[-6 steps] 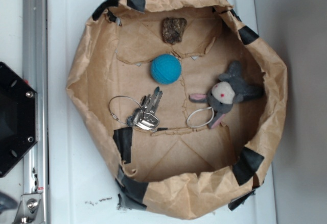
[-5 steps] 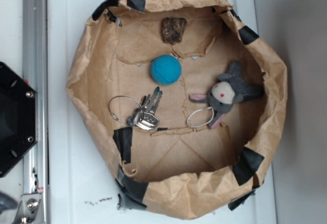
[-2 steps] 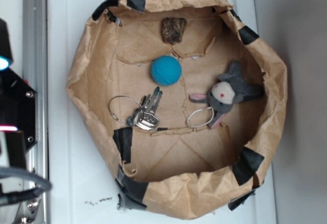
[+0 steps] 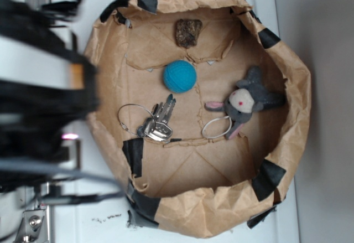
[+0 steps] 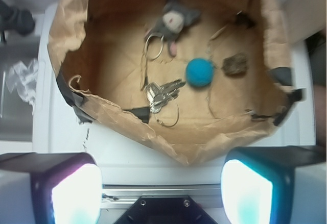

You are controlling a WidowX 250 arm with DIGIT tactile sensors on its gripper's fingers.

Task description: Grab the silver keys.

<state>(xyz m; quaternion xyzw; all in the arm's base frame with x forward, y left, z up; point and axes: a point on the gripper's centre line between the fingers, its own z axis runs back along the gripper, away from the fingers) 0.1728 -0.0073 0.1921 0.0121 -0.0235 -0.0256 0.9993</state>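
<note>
Your tool is wide apart, both pads showing at the bottom corners of the wrist view with nothing between them, and it hangs outside the paper basket, over the white table beside the near wall. In the exterior view the arm is only a dark blur at the left, so judge position from the wrist camera.

The silver keys lie flat on the basket floor, close to the wall nearest the tool, with their thin wire ring fanned out toward that wall. The blue ball sits just beyond them, apart from them; the grey plush toy with its pale ring lies farther across (don't mistake that ring for the target).

Carry the tool over the crumpled wall with room to spare, since the paper edge stands well above the floor. Centre over the bunched key blades rather than the wire loop, then descend straight and close low, because flat metal will likely slip from a shallow pinch.
</note>
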